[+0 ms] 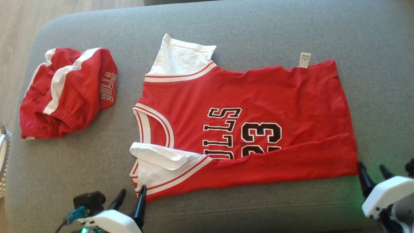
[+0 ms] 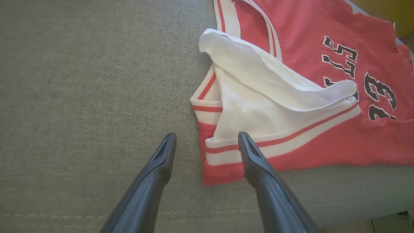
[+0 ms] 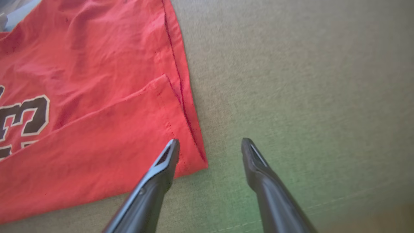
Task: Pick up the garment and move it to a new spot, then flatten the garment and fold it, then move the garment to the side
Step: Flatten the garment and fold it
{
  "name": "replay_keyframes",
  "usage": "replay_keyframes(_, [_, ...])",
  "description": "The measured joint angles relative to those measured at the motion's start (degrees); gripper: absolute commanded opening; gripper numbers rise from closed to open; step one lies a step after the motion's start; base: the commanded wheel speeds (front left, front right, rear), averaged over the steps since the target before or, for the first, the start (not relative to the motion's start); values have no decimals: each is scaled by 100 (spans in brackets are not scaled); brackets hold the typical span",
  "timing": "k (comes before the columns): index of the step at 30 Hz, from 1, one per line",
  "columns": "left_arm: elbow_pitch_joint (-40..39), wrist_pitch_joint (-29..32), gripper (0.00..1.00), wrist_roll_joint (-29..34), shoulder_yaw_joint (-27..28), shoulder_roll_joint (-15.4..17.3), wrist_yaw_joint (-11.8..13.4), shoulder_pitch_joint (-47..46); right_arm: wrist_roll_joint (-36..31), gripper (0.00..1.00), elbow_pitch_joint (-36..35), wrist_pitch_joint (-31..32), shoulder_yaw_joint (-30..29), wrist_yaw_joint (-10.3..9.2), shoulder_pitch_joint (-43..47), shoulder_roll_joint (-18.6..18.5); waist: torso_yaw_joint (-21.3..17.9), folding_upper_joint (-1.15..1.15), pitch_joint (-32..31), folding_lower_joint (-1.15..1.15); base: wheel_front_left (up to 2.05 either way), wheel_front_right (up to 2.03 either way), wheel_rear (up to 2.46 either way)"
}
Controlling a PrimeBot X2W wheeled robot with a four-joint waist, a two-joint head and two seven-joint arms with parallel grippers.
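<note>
Nearest, at the bottom of the head view: left tool point(image 1: 133, 189), fingers spread wide and gripping nothing, tips just beside the near shoulder corner of the red jersey point(image 1: 258, 94). Opposite, at the lower right: right tool point(image 1: 371, 165), likewise wide and empty, with one tip at the near hem corner; touching or just clear, cannot tell. Jersey spread sideways across the grey cushion point(image 1: 226, 26), neck toward the robot's left, hem toward its right, white care label point(image 1: 304, 60) poking out at the far edge. Near flap point(image 1: 291, 158) already turned up over the front, hiding the lower part of the lettering; near sleeve point(image 1: 161, 157) rumpled and puffed rather than flat. Probably mid-fold, then, with flattening done and the first lengthwise fold laid. Next move likely calls for reaching across, pinching the far sleeve point(image 1: 181, 58) and the far hem corner together, and bringing both over evenly without dragging the cloth. Well apart to the left: bunched red shorts point(image 1: 71, 87). As for containers, nothing to report beyond a pale object point(image 1: 2, 155) cut off at the left edge, too cropped to name.
</note>
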Motion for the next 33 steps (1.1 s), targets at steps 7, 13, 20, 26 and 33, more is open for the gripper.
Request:
replay_keyframes(7, [-327, 187, 100, 1, 276, 328, 349, 25, -348, 100, -788, -202, 144, 0, -3, 13, -92, 0, -53, 0, 0, 0, 0])
replay_keyframes(13, [-959, 566, 100, 209, 495, 870, 160, -1204, -147, 100, -1123, -495, 732, 0, -21, 79, -93, 0, 116, 0, 0, 0, 0])
replay_keyframes(20, [-391, 1745, 100, 18, 179, 937, -956, -4192, -149, 100, -1210, -664, 1312, 0, -498, 88, -161, 0, 697, 0, 0, 0, 0])
replay_keyframes(26, [864, 2270, 100, 12, -160, 937, -1456, -5650, -146, 100, -1360, -783, 1589, 0, -870, 86, -360, 0, 1325, 0, 0, 0, 0])
replay_keyframes(33, [1936, 2628, 100, 153, -657, 1026, -1582, -6609, -145, 100, -1386, -923, 1725, 0, -1091, 85, -730, 0, 1951, 1, 0, 0, 0])
